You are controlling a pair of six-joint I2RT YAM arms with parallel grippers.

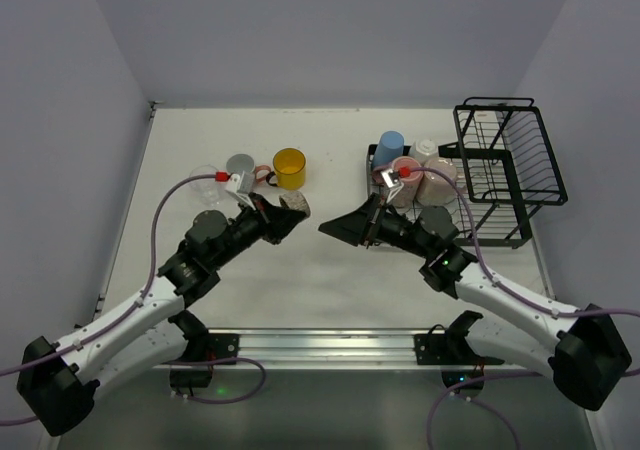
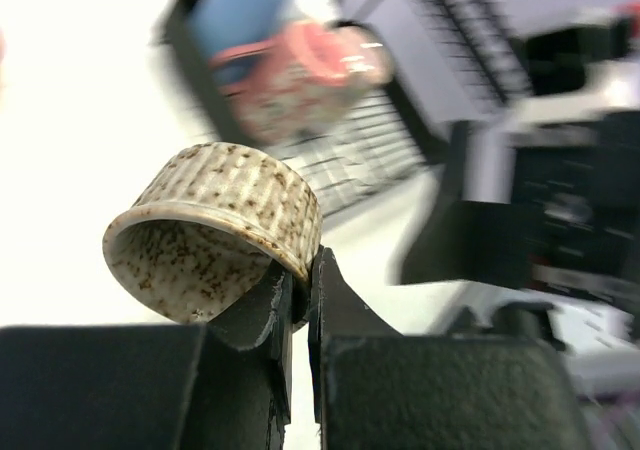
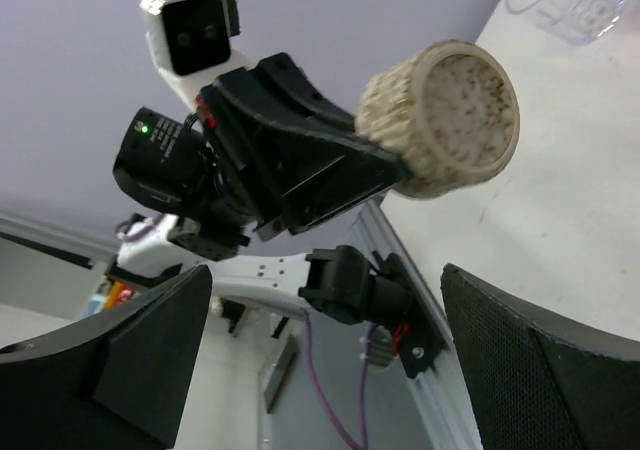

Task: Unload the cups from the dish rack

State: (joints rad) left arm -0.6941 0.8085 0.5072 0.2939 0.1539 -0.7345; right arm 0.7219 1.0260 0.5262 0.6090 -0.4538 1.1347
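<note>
Left tool point(image 2: 297, 278) is pinched shut on the wall of a squat, ribbed, brown-speckled beige ceramic cup point(image 2: 225, 210), one finger inside the rim and one outside. The cup is held on its side over the white desk point(image 1: 330, 290). The left wrist view shows its vertical grooves and glazed freckles. The right wrist view looks straight at its round, speckled base.

Behind it on the desk stand a clear glass tumbler point(image 1: 205, 185), a grey cup point(image 1: 240, 162) and a yellow cup point(image 1: 289, 168).

The right tool point(image 1: 342, 226) faces the held cup from near by, its dark jaws spread wide with nothing between them.

Further right, the black wire dish rack point(image 1: 510, 160) carries a blue tumbler point(image 1: 391, 145), a pink speckled mug point(image 1: 405, 170) and pale cups point(image 1: 437, 185) on its flat grid tray. The right arm partly covers them.
</note>
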